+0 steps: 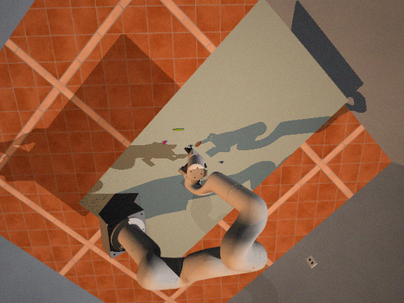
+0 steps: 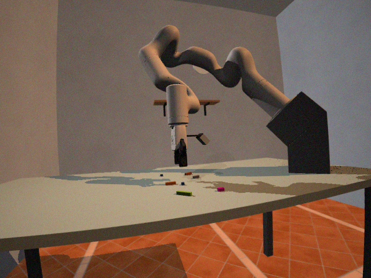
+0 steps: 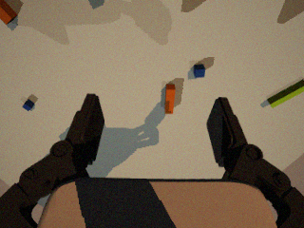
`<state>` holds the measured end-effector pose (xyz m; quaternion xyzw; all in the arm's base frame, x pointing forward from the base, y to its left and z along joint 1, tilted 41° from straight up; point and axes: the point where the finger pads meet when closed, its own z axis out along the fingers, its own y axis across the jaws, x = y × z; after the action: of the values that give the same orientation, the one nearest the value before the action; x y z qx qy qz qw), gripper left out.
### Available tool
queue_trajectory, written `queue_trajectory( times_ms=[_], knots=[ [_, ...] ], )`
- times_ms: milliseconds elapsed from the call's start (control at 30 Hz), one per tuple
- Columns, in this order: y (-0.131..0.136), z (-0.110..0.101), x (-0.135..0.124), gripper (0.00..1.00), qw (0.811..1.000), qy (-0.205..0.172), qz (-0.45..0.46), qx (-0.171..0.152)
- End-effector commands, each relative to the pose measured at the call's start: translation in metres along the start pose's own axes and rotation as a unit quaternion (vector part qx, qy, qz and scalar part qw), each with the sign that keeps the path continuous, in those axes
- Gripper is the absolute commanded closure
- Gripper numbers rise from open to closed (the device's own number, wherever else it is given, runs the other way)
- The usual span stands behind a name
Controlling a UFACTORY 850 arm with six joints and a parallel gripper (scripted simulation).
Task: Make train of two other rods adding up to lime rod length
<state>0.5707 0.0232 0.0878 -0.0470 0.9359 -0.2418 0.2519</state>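
Note:
My gripper [image 3: 156, 108] [image 2: 180, 160] [image 1: 188, 149] is open and empty, hanging above the table. Below and just ahead of it in the wrist view lies an orange rod [image 3: 170, 98] [image 2: 170, 183] [image 1: 197, 143], with a blue rod [image 3: 199, 70] [image 2: 182, 183] [image 1: 190, 145] close beside it but apart from it. The lime rod [image 3: 285, 94] [image 2: 183, 193] [image 1: 178, 129] lies further off. A second orange rod [image 3: 7, 9] [image 2: 188, 173] and a grey rod [image 2: 196, 176] lie near each other. A second blue rod [image 3: 28, 104] [image 2: 161, 175] [image 1: 221, 161] and a magenta rod [image 2: 220, 189] [image 1: 165, 142] lie alone.
All rods lie on the beige table [image 1: 261, 81] [image 2: 90, 203]. The robot's dark base [image 1: 118, 208] [image 2: 305, 140] stands at one table corner. The arm hides the second orange rod and the grey rod in the top view.

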Motion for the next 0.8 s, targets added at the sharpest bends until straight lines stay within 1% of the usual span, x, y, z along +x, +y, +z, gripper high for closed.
queue_trajectory(
  times_ms=[0, 167, 300, 367, 467, 600, 767],
  knots=[
    [0.0, 0.0, -0.001, 0.0, 1.0, 0.0, 0.003, 0.0],
    [-0.002, 0.0, -0.002, 0.0, 0.999, 0.0, 0.035, 0.0],
    [-0.007, 0.0, -0.004, 0.0, 0.996, 0.0, 0.095, 0.0],
    [-0.007, 0.0, -0.004, 0.0, 0.996, 0.0, 0.095, 0.0],
    [-0.011, 0.0, -0.006, 0.0, 0.987, 0.0, 0.162, 0.0],
    [-0.016, 0.0, -0.008, 0.0, 0.976, 0.001, 0.219, -0.001],
    [-0.021, 0.0, -0.01, 0.0, 0.956, 0.001, 0.293, -0.001]
  ],
)
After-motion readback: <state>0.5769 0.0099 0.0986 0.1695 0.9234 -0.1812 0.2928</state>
